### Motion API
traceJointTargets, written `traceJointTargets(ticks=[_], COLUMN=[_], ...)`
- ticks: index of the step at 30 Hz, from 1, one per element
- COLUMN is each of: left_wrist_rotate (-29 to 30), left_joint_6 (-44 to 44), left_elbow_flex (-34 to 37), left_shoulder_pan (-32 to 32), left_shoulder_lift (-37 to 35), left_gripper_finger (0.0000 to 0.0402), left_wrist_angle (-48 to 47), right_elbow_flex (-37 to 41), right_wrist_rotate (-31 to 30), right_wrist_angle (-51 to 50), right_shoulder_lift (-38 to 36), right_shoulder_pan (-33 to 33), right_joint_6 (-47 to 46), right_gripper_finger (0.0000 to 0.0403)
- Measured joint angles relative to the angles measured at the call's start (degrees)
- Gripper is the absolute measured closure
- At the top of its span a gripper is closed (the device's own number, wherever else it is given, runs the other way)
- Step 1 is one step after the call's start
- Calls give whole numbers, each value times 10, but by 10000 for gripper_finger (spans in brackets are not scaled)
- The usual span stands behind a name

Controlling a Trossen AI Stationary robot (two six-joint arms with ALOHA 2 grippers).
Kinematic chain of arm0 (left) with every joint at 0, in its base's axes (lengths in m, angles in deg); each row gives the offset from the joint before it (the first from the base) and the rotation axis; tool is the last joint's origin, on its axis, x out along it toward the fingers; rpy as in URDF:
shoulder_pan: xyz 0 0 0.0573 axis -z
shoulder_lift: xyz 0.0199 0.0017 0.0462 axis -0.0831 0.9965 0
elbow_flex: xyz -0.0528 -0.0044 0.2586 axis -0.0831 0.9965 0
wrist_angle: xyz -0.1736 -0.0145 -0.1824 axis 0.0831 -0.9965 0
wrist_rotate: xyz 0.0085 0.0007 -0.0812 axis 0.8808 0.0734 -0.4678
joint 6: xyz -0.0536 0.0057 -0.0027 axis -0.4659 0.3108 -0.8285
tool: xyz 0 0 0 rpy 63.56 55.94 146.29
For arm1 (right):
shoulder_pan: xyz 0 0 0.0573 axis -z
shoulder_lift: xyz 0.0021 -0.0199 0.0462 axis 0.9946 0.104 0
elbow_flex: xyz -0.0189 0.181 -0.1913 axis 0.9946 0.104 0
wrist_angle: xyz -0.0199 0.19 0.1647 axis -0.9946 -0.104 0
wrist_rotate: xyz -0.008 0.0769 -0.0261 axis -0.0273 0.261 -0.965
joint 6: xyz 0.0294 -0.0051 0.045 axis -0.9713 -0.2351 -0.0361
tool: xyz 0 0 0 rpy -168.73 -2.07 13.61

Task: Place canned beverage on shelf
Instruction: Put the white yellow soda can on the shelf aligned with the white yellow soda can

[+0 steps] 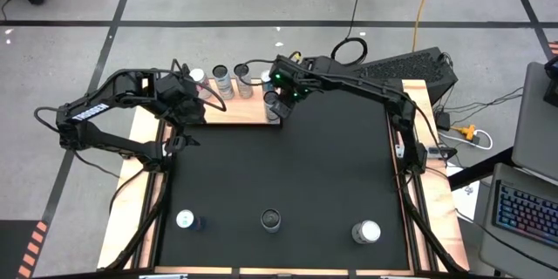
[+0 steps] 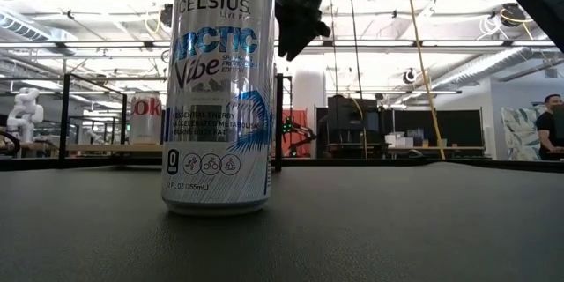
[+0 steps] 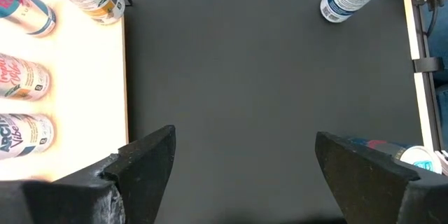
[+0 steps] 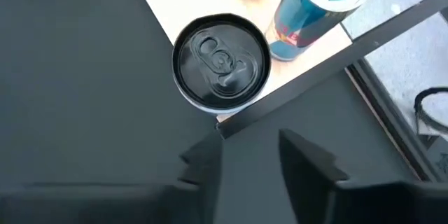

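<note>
Surface: black mat, centre of the high view.
Right gripper: upper centre, at the shelf corner; fingers narrowed on nothing, free of the can.
Black-topped can: standing at the corner of the shelf, seemingly set down.
Left gripper: upper left, spread wide, empty.
Remaining cans: three along the lower edge, e.g..
Your step: nudge the can further onto the shelf with the right gripper, then go for the next one.
</note>
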Motion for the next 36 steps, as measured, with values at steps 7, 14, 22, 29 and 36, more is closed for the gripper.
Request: traceJointTargets(ticks=[7,14,22,29,36], left_wrist_rotate=[0,0,0,0,0], left_joint_6=[0,0,0,0,0], left_elbow_flex=[0,0,0,0,0], left_shoulder_pan=[0,0,0,0,0], left_shoulder_lift=[0,0,0,0,0], left_gripper_finger=[56,56,56,56,56], left_wrist_angle=[0,0,0,0,0], right_elbow_flex=[0,0,0,0,-1], right_wrist_rotate=[0,16,32,31,44], right_wrist_angle=[1,5,6,21,33], right_shoulder_lift=[9,12,16,29,47], right_shoulder_pan=[0,0,0,0,0], right_joint_6=[-16,-35,-52,-54,-56], right_gripper_finger=[390,393,401,402,402])
